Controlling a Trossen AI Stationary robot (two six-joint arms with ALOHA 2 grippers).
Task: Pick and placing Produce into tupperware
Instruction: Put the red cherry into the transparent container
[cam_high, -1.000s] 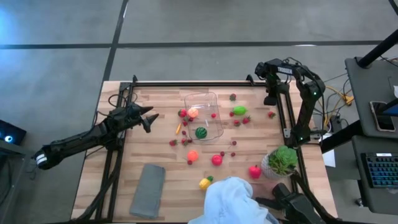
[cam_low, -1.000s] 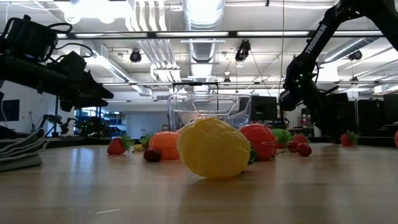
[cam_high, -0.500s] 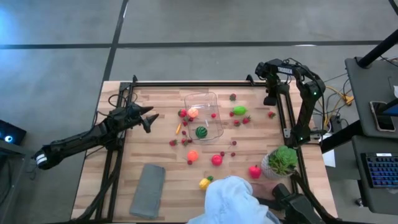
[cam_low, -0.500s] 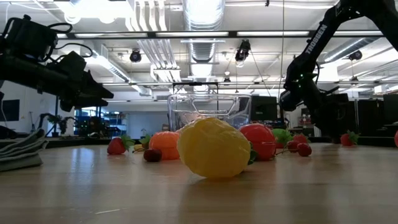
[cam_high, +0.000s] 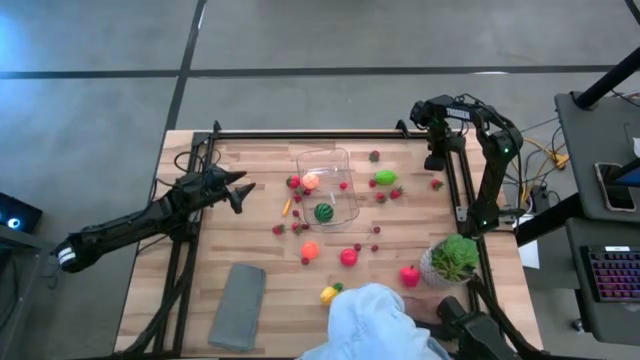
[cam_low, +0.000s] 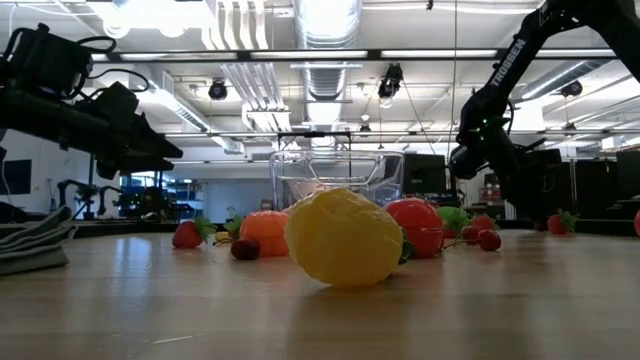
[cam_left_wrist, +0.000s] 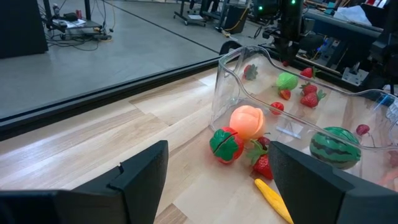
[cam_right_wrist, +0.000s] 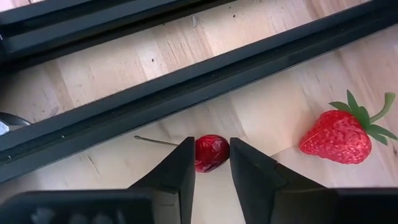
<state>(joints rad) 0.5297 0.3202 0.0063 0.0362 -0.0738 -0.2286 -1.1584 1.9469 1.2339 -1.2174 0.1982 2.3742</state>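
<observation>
Nothing on the surface (cam_high: 260, 240) had shifted over the last second; only the right end effector (cam_right_wrist: 211, 163) had narrowed its fingers, which now pinched a tiny dark-red berry (cam_right_wrist: 211, 152) at the far right, against the black rail (cam_right_wrist: 186, 93) and beside a strawberry (cam_right_wrist: 339, 138).

That berry was round, with no long axis to speak of. Being small and glossy, it could pop out of the pinch as it was lifted, or roll under the rail if the grip sat off-centre.

The tupperware (cam_high: 328, 185) sat at the surface's far middle, its long axis running near to far, a watermelon (cam_high: 323, 212) and a peach (cam_high: 310, 181) inside. A long carry to it gave the berry time to slip.

The left end effector (cam_high: 238, 190) hung spread and empty, left of the tupperware.
</observation>
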